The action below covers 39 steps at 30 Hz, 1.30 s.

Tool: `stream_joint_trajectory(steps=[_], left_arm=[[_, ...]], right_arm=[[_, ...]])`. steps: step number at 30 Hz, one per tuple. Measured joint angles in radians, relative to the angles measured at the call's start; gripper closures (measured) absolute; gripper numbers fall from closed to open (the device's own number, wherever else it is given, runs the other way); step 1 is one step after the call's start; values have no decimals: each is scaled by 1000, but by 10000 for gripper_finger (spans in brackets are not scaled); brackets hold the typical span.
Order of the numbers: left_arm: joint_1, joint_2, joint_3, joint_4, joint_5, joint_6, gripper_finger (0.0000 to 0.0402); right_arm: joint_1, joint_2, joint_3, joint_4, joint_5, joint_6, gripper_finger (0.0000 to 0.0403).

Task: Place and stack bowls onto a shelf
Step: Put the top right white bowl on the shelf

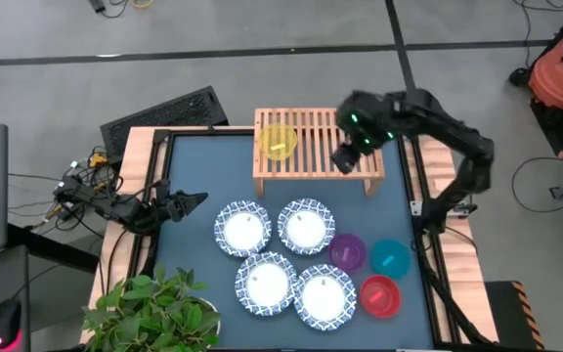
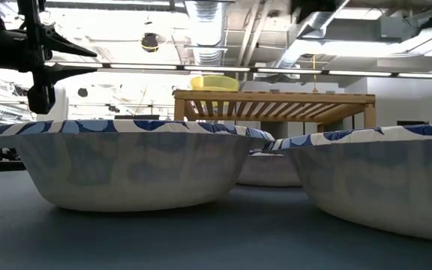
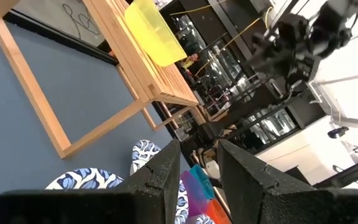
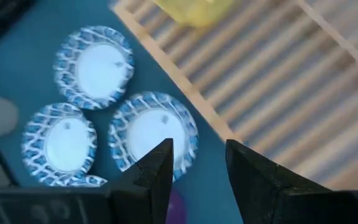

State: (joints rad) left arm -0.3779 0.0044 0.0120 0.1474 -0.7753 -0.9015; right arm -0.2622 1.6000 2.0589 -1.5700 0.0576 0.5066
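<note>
The light-wood shelf [image 1: 316, 147] stands at the table's far edge, and the yellow bowl [image 1: 279, 140] sits on the left part of its slatted top. Four patterned bowls [image 1: 306, 226] lie open side up in a cluster mid-table. The purple [image 1: 347, 251], teal [image 1: 390, 258] and red [image 1: 379, 295] bowls rest to their right. My right gripper [image 1: 345, 156] hovers open and empty over the shelf's right part; its wrist view looks down on the slats [image 4: 278, 81] and the patterned bowls [image 4: 153, 132]. My left gripper [image 1: 200, 198] waits open at the table's left edge.
A black ribbed mat [image 1: 164, 112] lies beyond the table's far-left corner, and a potted plant [image 1: 154, 308] stands at the near-left corner. A black frame [image 1: 154, 196] borders the table's blue surface. Bare blue surface lies between the shelf and the patterned bowls.
</note>
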Motion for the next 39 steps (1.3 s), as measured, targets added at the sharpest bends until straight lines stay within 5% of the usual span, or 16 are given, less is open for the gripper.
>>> stream_joint_trajectory(steps=[4,14,27,39], left_arm=[[0,0,0,0,-24,4,308],[0,0,0,-7,-115,8,308],[0,0,0,-7,-129,32,308],[0,0,0,-7,-122,24,308]], right_arm=[[123,-106,-192,1,169,236,229],[325,-290,-789,112,183,740,213],[283,-320,-1188,835,81,633,180],[286,-316,-1302,1033,46,633,177]])
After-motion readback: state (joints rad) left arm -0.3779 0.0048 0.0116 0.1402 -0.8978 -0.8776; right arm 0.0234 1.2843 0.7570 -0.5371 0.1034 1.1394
